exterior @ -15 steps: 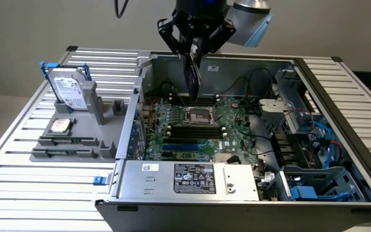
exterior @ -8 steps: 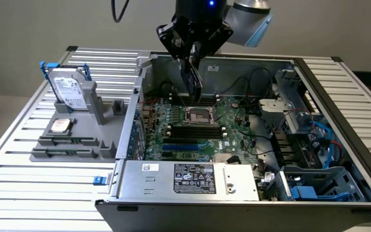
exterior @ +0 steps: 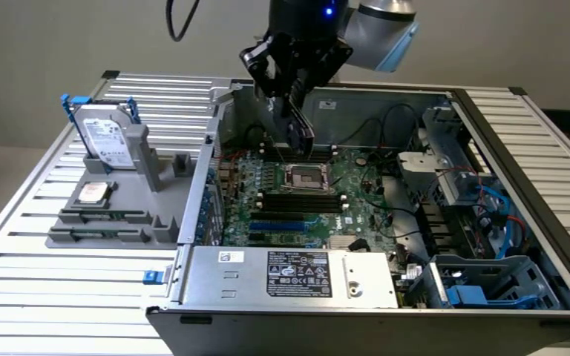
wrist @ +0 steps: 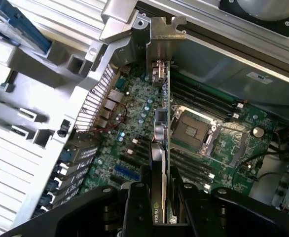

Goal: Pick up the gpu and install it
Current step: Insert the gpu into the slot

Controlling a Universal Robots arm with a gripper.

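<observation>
Past the pickup, in the placing step of the install, not yet seated by the look of it. Claw (exterior: 291,104) clenched on the gpu (exterior: 300,137), pinching the card's flat faces near its upper edge. Card held upright on edge in the air above the open computer case (exterior: 522,141), over the motherboard (exterior: 364,185) and just beside the CPU socket (exterior: 305,176), on the side toward the exterior view's left. From the wrist view, gpu (wrist: 160,148) seen edge-on as a thin strip running away from the claw (wrist: 160,195), black shroud with a green logo down by the fingers, silver bracket (wrist: 166,30) at the far end up in the air, clear of the case's rear wall. CPU socket (wrist: 194,131) to one side of the strip, blue expansion slot (wrist: 127,170) to the other, so not lined up over that blue slot. The card's lower edge hangs clear of the board. Judged from this: calls for getting the connector edge squarely over its slot, bracket matched to the rear opening, card kept vertical, then a straight, even press with no twist, minding the cables and the socket nearby. Hard drive (exterior: 102,137) with blue handle parked in the grey fixture (exterior: 116,222) on the slatted worktop (exterior: 27,297), well apart at the exterior view's left.
</observation>
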